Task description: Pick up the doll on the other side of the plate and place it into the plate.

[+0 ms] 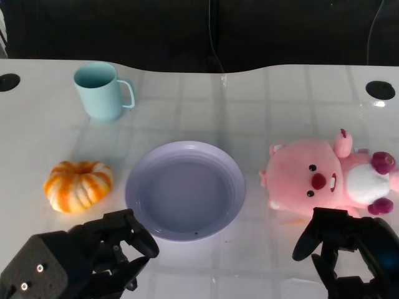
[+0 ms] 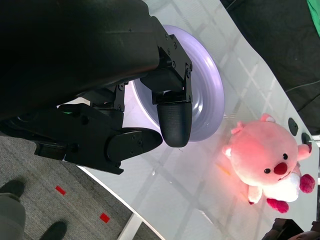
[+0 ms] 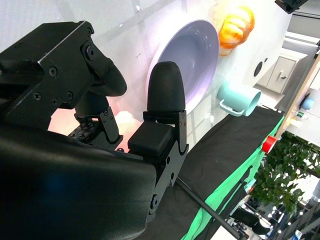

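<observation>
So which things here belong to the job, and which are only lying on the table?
For the job:
pink plush doll
round lilac plastic plate
right hand

Only lying there:
orange-and-white striped pumpkin
light blue plastic mug

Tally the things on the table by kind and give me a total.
Plate: 1
Mug: 1
Toy pumpkin: 1
Plush doll: 1
Total: 4
</observation>
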### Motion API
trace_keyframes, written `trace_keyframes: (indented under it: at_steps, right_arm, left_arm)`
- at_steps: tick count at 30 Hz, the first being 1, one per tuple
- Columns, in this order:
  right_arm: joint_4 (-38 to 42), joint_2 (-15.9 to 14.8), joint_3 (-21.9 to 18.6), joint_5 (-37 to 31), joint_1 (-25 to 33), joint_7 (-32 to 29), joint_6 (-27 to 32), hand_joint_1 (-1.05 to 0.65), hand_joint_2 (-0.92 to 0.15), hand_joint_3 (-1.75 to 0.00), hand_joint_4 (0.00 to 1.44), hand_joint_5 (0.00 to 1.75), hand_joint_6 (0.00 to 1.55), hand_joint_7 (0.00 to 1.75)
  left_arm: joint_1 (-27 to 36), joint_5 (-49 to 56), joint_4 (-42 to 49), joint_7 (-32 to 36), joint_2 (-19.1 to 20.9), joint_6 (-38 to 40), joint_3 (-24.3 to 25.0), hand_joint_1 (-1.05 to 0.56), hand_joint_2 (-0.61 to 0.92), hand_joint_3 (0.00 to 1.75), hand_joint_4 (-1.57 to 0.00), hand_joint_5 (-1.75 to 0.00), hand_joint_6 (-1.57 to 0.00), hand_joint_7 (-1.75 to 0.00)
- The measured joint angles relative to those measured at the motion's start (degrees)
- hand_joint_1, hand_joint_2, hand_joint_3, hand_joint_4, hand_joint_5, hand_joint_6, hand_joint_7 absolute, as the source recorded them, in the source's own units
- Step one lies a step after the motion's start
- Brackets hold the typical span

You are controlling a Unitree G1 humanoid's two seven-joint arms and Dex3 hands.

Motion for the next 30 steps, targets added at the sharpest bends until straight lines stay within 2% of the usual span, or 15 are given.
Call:
trace_keyframes:
  at_steps: [8,16,25,30]
  right_arm:
    - [-0.01,0.01,0.00,-0.05,-0.02,0.00,-0.06,0.16,-0.41,-1.28,0.80,1.69,0.80,1.29]
    - [0.02,0.00,-0.02,-0.36,-0.25,-0.35,-0.54,0.17,-0.38,-1.32,0.80,1.69,0.81,1.29]
    - [-0.30,-0.02,-0.02,-0.83,0.38,-0.62,-0.45,0.17,-0.41,-1.28,0.79,1.69,0.80,1.29]
    - [-1.05,-0.01,-0.25,0.10,0.50,-0.51,0.04,0.12,-0.49,-1.06,0.73,1.42,0.73,1.12]
  left_arm:
    - [-0.01,0.20,-0.01,-0.01,0.27,0.35,0.07,-0.14,0.90,0.57,-0.57,-1.65,-0.54,-1.41]
    - [-0.26,0.04,0.02,-0.02,0.29,0.96,0.06,-0.12,0.90,0.56,-0.56,-1.66,-0.57,-1.37]
    - [-0.50,0.03,0.04,-0.16,0.29,0.87,0.05,-0.14,0.91,0.54,-0.57,-1.64,-0.57,-1.39]
    - [-0.52,0.03,-0.13,-0.17,0.28,0.89,-0.12,-0.14,0.91,0.53,-0.56,-1.64,-0.54,-1.43]
